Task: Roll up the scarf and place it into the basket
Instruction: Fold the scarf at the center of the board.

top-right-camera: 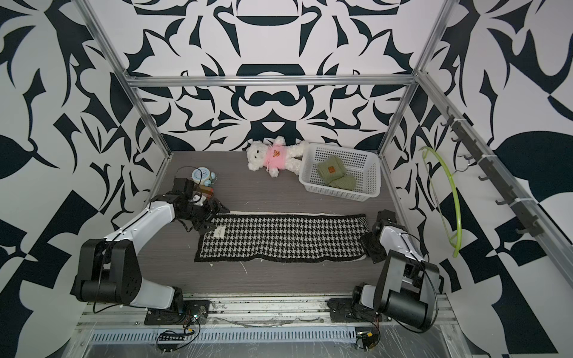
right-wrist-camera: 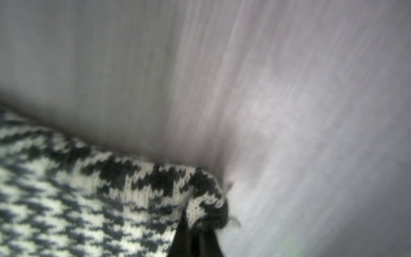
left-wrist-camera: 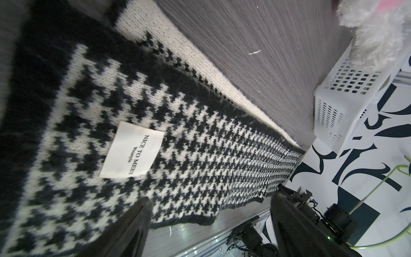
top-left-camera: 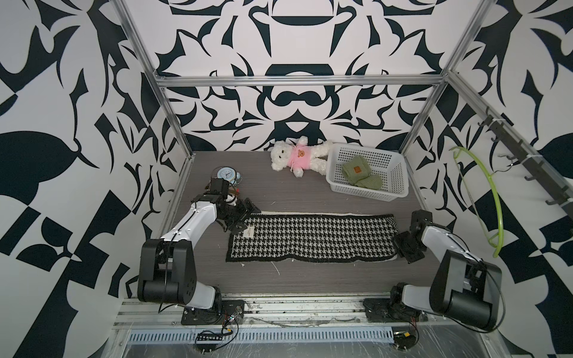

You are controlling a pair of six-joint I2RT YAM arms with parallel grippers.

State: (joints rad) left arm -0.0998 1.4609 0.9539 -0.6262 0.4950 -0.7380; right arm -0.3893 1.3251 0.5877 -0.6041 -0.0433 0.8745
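At nine o'clock on the table [top-left-camera: 279, 195], the left gripper [top-left-camera: 246, 218] hangs with jaws wide apart over the labelled end of the scarf [top-left-camera: 310, 237]. Only the left wrist view makes the label [left-wrist-camera: 132, 153] readable. The scarf lies flat across the centre, and the basket [top-left-camera: 395, 173] sits at one o'clock. At three o'clock, the right wrist view shows the right gripper [right-wrist-camera: 196, 235] pinched on the scarf's corner.

Scarf [top-left-camera: 310, 237]: black-and-white houndstooth knit with a dark border. It lies flat and unrolled, lengthwise across the middle of the surface [top-left-camera: 279, 195], with a cream layer showing along its far edge. There is a white label [top-left-camera: 250, 231] near the left end. The right near corner is bunched up, seen close in the right wrist view [right-wrist-camera: 169, 184].

Basket [top-left-camera: 362, 155]: white, perforated sides, upright in the far right corner, well apart from the scarf. An olive knit item [top-left-camera: 361, 173] lies inside.
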